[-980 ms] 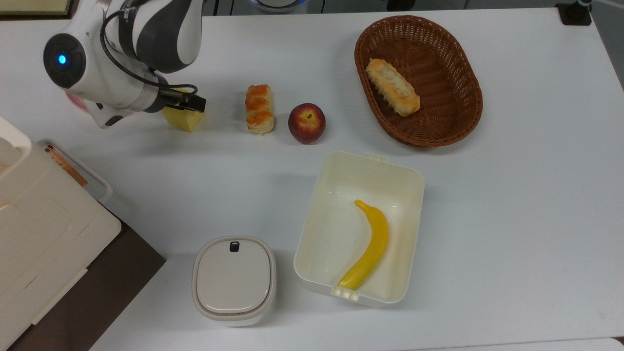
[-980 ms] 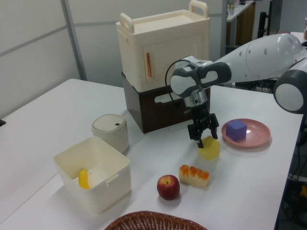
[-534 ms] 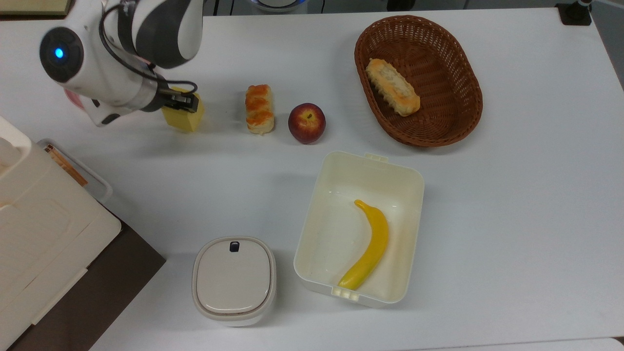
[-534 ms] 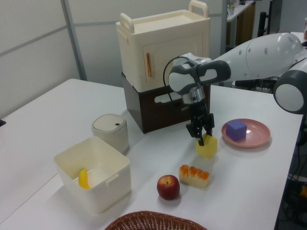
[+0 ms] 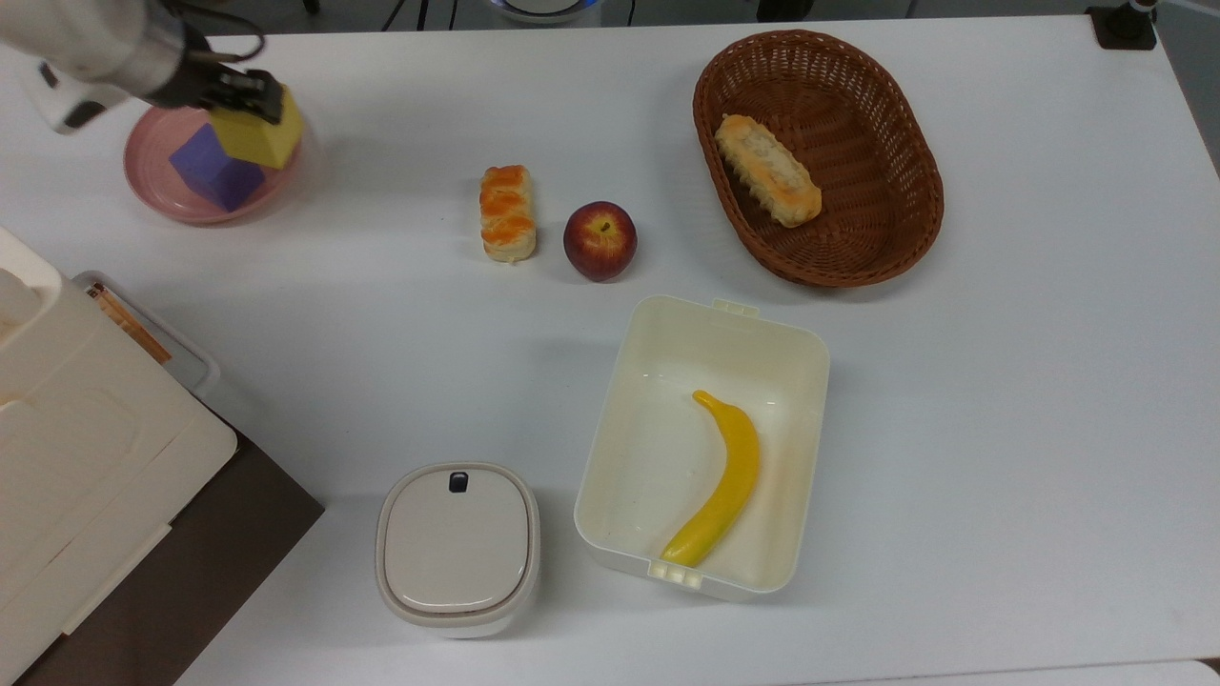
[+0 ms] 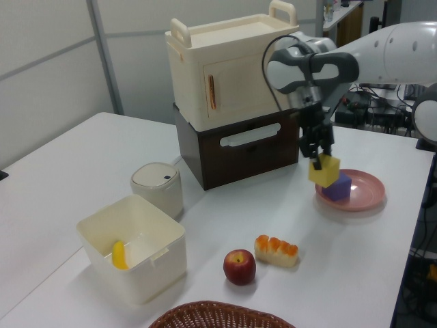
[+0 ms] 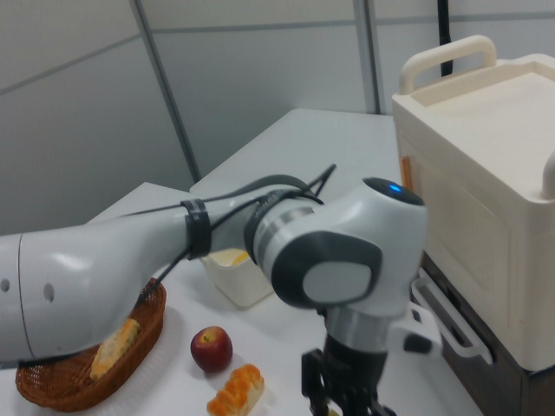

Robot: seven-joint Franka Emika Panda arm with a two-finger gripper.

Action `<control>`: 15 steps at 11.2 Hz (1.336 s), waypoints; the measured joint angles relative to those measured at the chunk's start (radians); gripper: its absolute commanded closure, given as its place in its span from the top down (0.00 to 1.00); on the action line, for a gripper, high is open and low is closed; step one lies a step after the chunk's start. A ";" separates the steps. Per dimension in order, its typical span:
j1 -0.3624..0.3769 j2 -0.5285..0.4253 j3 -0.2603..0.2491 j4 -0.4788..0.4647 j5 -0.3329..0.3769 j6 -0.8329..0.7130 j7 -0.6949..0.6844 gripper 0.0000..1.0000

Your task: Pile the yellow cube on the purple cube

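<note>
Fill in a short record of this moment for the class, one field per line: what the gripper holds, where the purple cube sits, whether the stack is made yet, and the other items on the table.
gripper: gripper, jaws shut on the yellow cube
yellow cube: held, tilted, just above the purple cube
purple cube: on the pink plate
stack: not yet released
fruit and bread: apple beside a pastry; bread roll in the wicker basket
containers: banana in the open cream box; lidded white pot

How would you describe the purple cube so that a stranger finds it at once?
Look at the pink plate in the top view's upper-left corner of the white table. The purple cube sits on it, below the yellow cube held by the gripper. It is the only violet block.
</note>
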State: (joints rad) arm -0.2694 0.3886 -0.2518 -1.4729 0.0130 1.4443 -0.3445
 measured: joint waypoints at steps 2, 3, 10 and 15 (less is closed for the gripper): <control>-0.058 0.008 -0.001 -0.001 -0.007 0.002 -0.023 0.14; -0.083 0.015 -0.001 -0.001 -0.007 0.028 -0.041 0.14; -0.108 0.061 0.000 -0.001 -0.007 0.138 -0.044 1.00; -0.104 0.010 0.010 0.046 -0.007 0.091 -0.044 1.00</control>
State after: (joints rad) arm -0.3730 0.3990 -0.2422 -1.4267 0.0065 1.5357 -0.3889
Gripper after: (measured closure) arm 0.000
